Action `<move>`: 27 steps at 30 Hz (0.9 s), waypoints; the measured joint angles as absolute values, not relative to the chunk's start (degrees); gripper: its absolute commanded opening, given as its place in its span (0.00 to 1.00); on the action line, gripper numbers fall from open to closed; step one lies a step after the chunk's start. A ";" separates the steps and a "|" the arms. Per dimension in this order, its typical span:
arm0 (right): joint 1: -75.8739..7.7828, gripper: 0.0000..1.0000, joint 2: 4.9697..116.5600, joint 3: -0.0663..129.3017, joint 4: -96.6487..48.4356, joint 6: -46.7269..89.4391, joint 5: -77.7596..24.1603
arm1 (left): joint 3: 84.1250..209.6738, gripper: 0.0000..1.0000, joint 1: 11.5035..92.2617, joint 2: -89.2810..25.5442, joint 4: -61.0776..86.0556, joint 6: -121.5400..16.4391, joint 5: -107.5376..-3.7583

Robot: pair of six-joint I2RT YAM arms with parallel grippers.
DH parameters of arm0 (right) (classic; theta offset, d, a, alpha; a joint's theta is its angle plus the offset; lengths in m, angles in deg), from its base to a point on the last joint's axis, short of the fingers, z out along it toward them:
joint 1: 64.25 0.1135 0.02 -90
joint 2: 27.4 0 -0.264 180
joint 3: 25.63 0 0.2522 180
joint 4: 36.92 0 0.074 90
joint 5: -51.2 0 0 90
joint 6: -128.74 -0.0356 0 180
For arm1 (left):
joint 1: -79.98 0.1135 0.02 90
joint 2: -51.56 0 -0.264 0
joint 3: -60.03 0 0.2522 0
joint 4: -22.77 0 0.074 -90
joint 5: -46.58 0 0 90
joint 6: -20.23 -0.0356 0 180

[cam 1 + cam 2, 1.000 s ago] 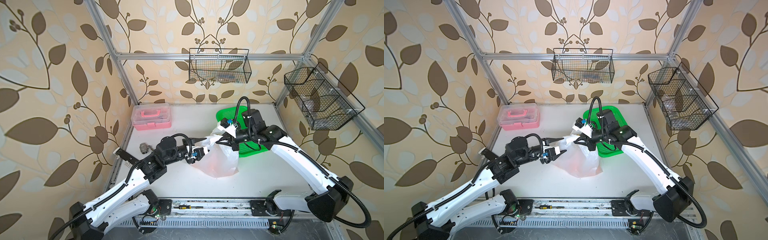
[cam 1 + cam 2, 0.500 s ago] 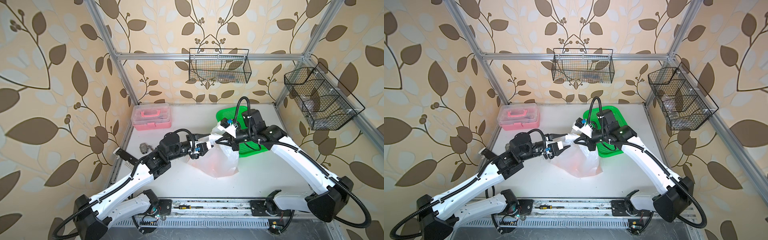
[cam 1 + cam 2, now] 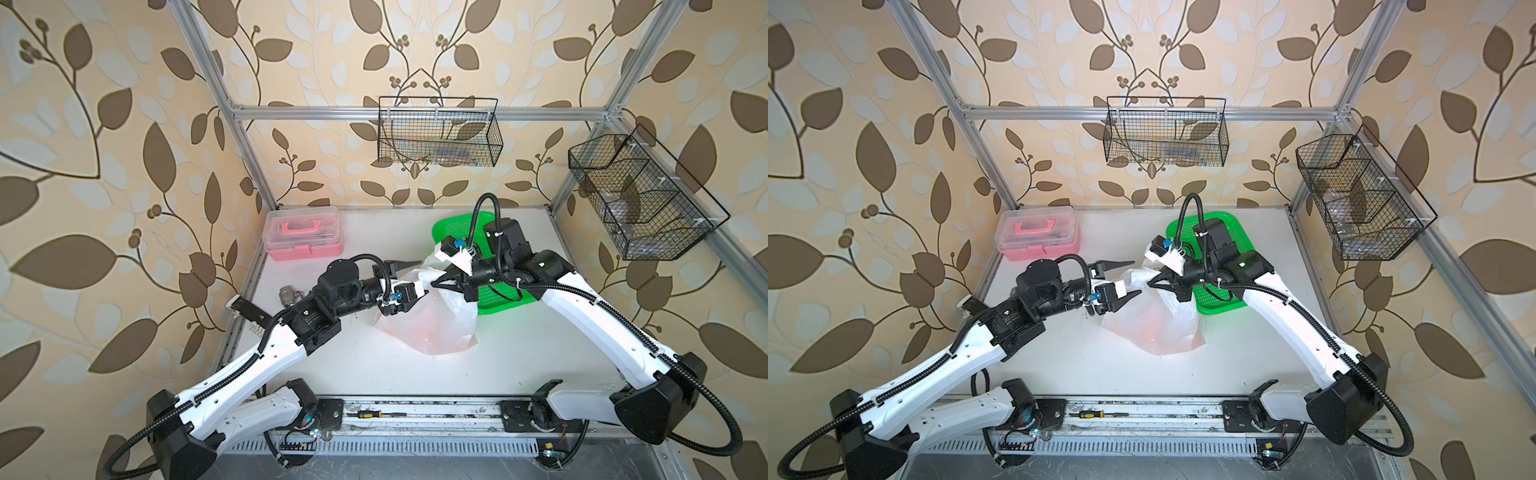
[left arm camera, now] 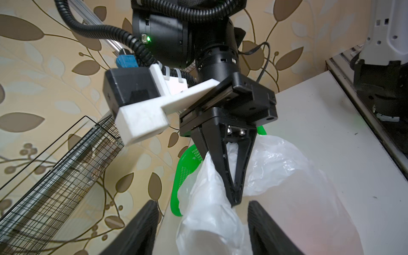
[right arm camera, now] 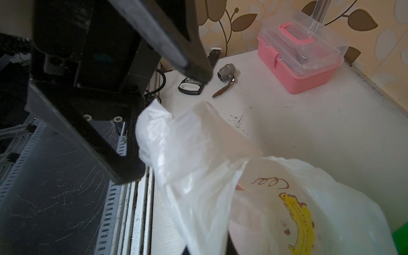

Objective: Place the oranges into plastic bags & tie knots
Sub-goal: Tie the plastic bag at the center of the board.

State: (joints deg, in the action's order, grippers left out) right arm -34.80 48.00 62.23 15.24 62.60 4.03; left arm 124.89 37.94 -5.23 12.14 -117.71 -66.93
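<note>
The plastic bag (image 3: pixel 432 328) is slumped mid-surface (image 3: pixel 374 374), beside the green basket (image 3: pixel 503 297). The oranges (image 3: pixel 1152 330) are made out only as an orange glow through its film. The right tool (image 3: pixel 1148 284) is clamped on 1 bunched handle, which is held up off the surface. The left tool (image 3: pixel 1137 277) is seen with its jaws apart, tip to tip with the right. In the left wrist view the gathered strand (image 4: pixel 207 198) runs from the right tool's tip between the left tool's 2 fingers (image 4: pixel 141 227), unpinched. Its long axis is judged to lie along the line joining both tools, so the left arm is better placed for the next pinch.
</note>
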 measured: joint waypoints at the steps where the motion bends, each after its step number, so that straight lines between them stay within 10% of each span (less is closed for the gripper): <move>1: -34.77 0.00 48.00 62.23 15.24 62.60 4.03 | 125.32 0.58 37.94 -5.93 11.62 -118.04 -67.10; 16: -34.77 0.00 47.97 62.23 15.26 62.99 4.03 | 130.33 0.39 37.96 -9.96 5.78 -120.77 -68.54; 22: -34.73 0.00 47.47 62.23 15.32 63.32 4.03 | 131.33 0.13 38.03 -11.09 3.40 -121.47 -68.46; 27: -34.73 0.37 46.90 62.23 15.61 63.80 3.37 | 132.01 0.00 38.03 -11.40 2.44 -122.11 -68.35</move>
State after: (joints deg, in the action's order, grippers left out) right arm -34.73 46.90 62.23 15.61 63.80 3.37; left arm 132.01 38.03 -11.40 2.44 -122.11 -68.35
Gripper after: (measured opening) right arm 0.227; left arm 0.061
